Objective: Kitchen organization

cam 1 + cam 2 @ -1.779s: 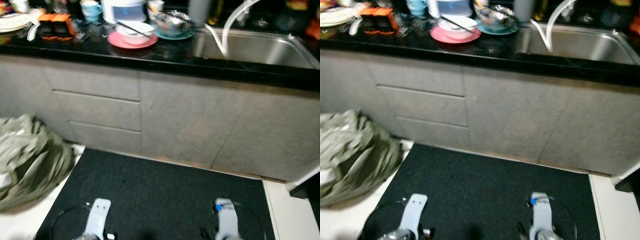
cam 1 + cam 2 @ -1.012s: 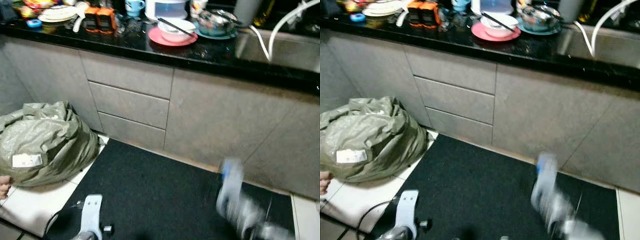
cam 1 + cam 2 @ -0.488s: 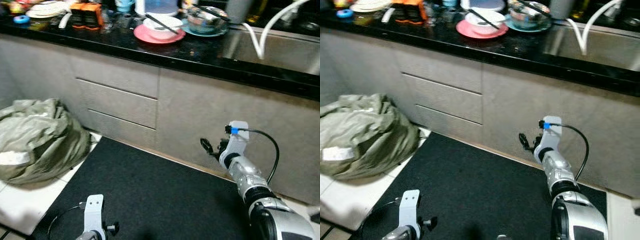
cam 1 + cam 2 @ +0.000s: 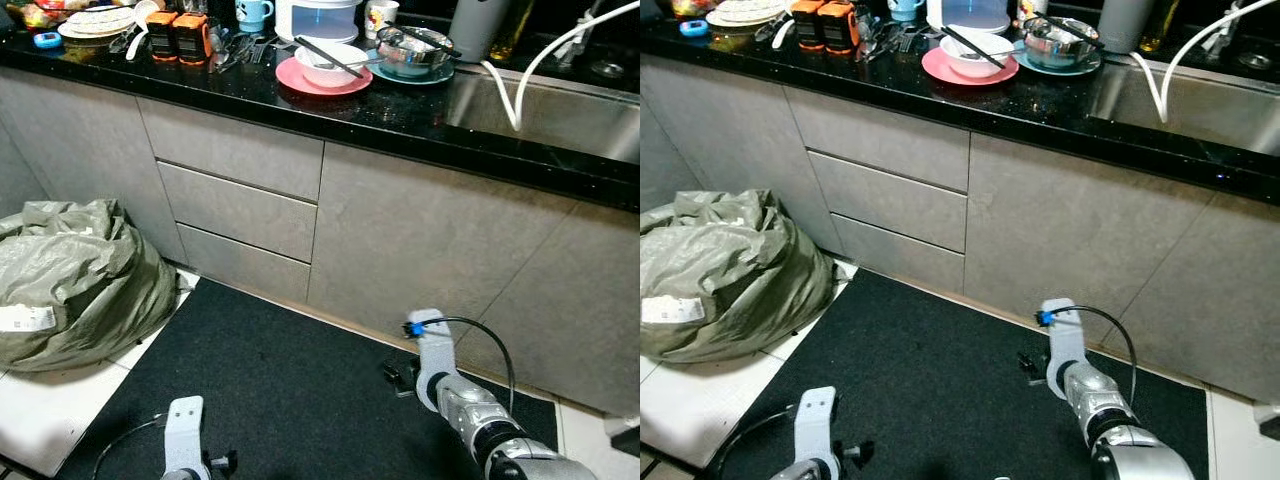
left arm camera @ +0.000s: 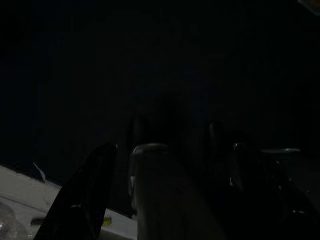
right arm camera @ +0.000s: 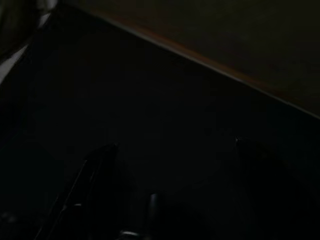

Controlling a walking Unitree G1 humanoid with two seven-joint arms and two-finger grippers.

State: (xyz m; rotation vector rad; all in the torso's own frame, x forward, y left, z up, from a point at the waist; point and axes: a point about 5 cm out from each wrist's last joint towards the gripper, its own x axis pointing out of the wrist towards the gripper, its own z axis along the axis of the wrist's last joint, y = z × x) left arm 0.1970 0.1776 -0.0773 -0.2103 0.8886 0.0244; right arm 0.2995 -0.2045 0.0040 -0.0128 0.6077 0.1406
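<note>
**Approach stage: dishes wait on the tabletop, nothing in hand**

The things to be tidied sit along the back of the black tabletop [image 4: 330, 105]: a white bowl [image 4: 331, 64] with chopsticks on a pink plate [image 4: 322, 80], a metal bowl [image 4: 413, 46] on a teal plate beside it near the sink [image 4: 560, 110], a blue mug [image 4: 249, 13] and two orange boxes [image 4: 177, 33] toward the left end.

The right gripper [image 4: 398, 376] is raised low before the cabinet doors, its fingers spread apart in the wrist view, holding nothing. The left gripper [image 5: 170, 165] hangs idle over the dark mat [image 4: 280, 390], fingers apart.

I judge no item picked yet; next calls for stepping closer and lifting an arm to tabletop height.

A green sack [image 4: 75, 280] lies on the floor.
</note>
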